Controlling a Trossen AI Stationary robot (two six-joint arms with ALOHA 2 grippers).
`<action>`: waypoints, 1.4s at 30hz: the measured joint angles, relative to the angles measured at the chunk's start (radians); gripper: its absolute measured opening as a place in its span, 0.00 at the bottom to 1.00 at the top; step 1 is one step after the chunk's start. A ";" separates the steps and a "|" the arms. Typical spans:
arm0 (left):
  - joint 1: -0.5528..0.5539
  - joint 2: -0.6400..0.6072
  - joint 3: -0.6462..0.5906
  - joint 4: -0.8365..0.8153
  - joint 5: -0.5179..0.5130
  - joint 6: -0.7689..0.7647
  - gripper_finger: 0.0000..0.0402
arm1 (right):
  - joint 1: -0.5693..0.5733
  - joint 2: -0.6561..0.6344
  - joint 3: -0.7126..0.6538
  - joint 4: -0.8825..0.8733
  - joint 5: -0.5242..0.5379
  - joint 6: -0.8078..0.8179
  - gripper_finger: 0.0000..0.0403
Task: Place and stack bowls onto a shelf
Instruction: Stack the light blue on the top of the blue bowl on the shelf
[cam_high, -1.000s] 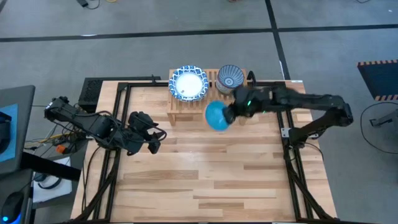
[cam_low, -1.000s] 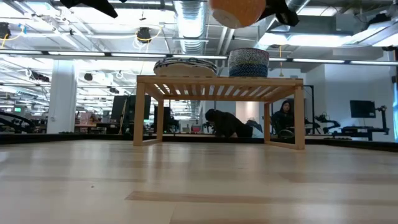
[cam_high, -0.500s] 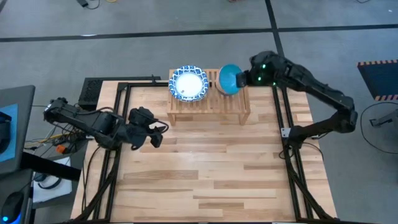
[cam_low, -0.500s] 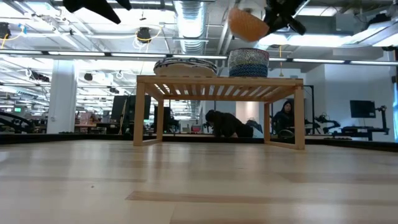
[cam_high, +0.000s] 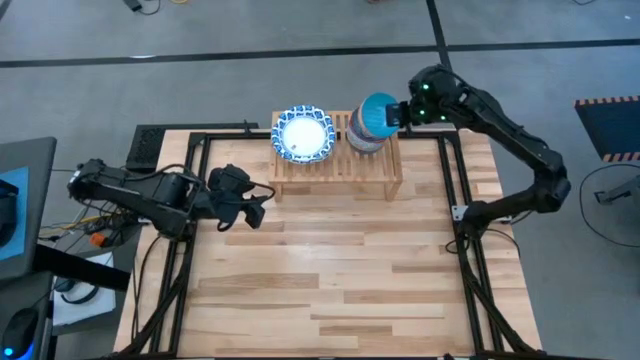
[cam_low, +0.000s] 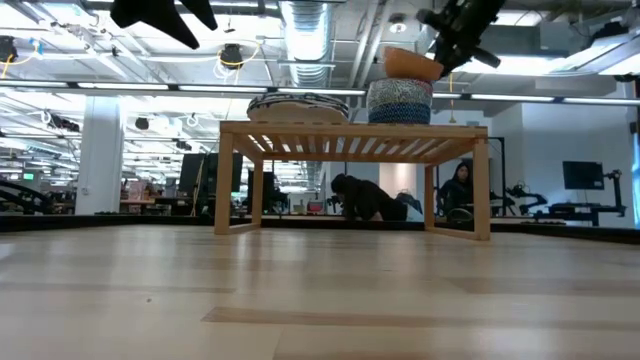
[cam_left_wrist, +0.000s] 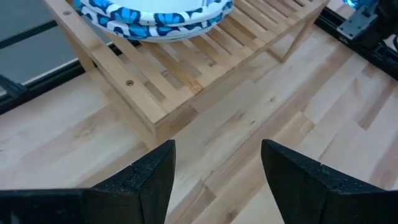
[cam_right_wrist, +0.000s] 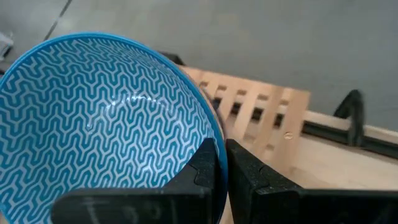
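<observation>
The light-wood tabletop is filling the lower middle of the high view, framed by black rails. The slatted wooden shelf is standing at the table's far edge, in the upper centre of that view; in the low view it is showing as a low rack across the middle of the frame.

The right arm is reaching in from the right of the high view, its elbow low on the right and its wrist up near the shelf's right end. The left arm is lying at the left of the high view, over the table's left rail.

A stack of wide white bowls with blue patterned rims is sitting on the shelf's left half. On the right half a dark-blue patterned bowl is resting, and the bright blue bowl is hanging just over it, tilted; whether the two are touching cannot be told.

The right gripper is pinching the rim of the bright blue bowl, one finger inside the zigzag-patterned wall and one outside. The left gripper is hovering above the tabletop in front of the shelf's left end, its fingers spread apart and holding nothing.
</observation>
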 joint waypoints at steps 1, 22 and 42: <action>0.005 0.000 0.000 0.000 0.004 0.001 0.55 | -0.001 0.010 0.000 0.002 -0.010 -0.001 0.10; 0.017 0.000 0.000 0.000 0.046 0.006 0.55 | -0.008 0.041 0.000 0.074 -0.044 -0.005 0.25; 0.017 0.000 0.000 0.002 0.046 -0.002 0.55 | -0.024 0.045 0.000 0.070 -0.032 -0.004 0.41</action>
